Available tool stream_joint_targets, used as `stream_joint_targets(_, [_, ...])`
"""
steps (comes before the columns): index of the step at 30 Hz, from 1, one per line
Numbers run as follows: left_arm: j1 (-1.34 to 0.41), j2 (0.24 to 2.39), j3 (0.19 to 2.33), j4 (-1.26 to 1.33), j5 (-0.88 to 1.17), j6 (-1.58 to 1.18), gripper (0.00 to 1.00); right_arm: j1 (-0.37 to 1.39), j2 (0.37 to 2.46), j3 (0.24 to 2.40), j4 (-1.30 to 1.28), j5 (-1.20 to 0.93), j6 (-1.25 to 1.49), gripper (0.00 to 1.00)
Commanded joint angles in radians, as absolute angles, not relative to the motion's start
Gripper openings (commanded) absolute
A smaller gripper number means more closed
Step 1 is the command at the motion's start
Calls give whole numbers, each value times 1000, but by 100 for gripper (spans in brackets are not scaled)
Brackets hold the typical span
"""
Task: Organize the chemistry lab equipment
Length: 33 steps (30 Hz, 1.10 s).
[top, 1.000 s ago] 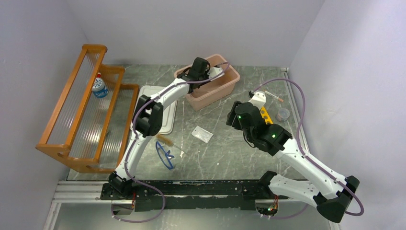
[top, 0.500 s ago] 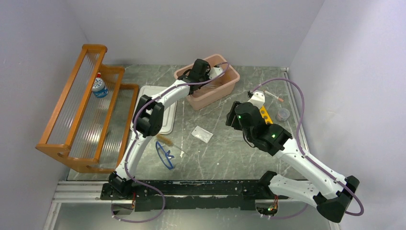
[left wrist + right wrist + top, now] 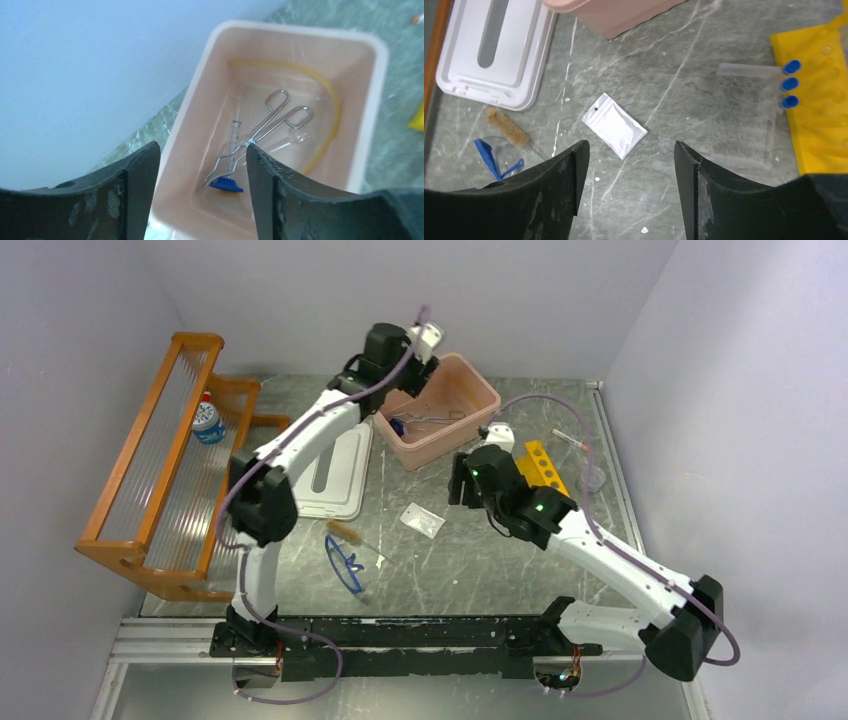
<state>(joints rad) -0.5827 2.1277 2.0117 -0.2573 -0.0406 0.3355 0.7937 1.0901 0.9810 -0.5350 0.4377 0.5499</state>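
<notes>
My left gripper (image 3: 200, 150) hangs open and empty above the far-left end of the pink bin (image 3: 372, 100). In the bin lie metal forceps (image 3: 265, 127), a tan rubber tube (image 3: 327, 95), a syringe (image 3: 235, 125) and a small blue piece (image 3: 226, 184). My right gripper (image 3: 629, 145) is open over the table, just short of a white packet (image 3: 614, 125). Three blue-capped tubes (image 3: 790, 82) lie against a yellow rack (image 3: 819, 115). Blue-framed safety glasses (image 3: 345, 560) rest near the front left. From above, the left gripper (image 3: 408, 370) is raised by the bin (image 3: 470, 425) and the right gripper (image 3: 460, 485) is mid-table.
A white lid (image 3: 335, 470) lies left of the bin, with a brown brush (image 3: 343, 531) in front of it. The orange slatted shelf (image 3: 150, 490) along the left wall holds a small bottle (image 3: 208, 420). A clear cup (image 3: 592, 478) and a thin pipette (image 3: 570, 438) sit at the right.
The left gripper has opened and risen up and left out of the bin, leaving the forceps inside. The right arm has swung left toward the white packet.
</notes>
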Motion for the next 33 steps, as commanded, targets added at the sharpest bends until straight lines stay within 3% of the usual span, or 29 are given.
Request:
stream_joint_targets(1, [-538, 1916, 1869, -254, 2, 108, 70, 792, 1169, 973, -425, 291, 436, 66])
stream_joint_targets(9, [-493, 1562, 1475, -284, -109, -107, 70, 910, 1371, 968, -237, 141, 360, 65])
stream_joint_targets(15, [-484, 1347, 1266, -282, -240, -133, 71, 1056, 1609, 1054, -159, 167, 282, 56])
stream_joint_targets(22, [-472, 1192, 1209, -365, -411, -209, 71, 1112, 1815, 1108, -43, 133, 273, 50])
stream_joint_targets(33, [-469, 1097, 1196, -392, -323, -244, 71, 1126, 1985, 1177, -81, 116, 165, 41])
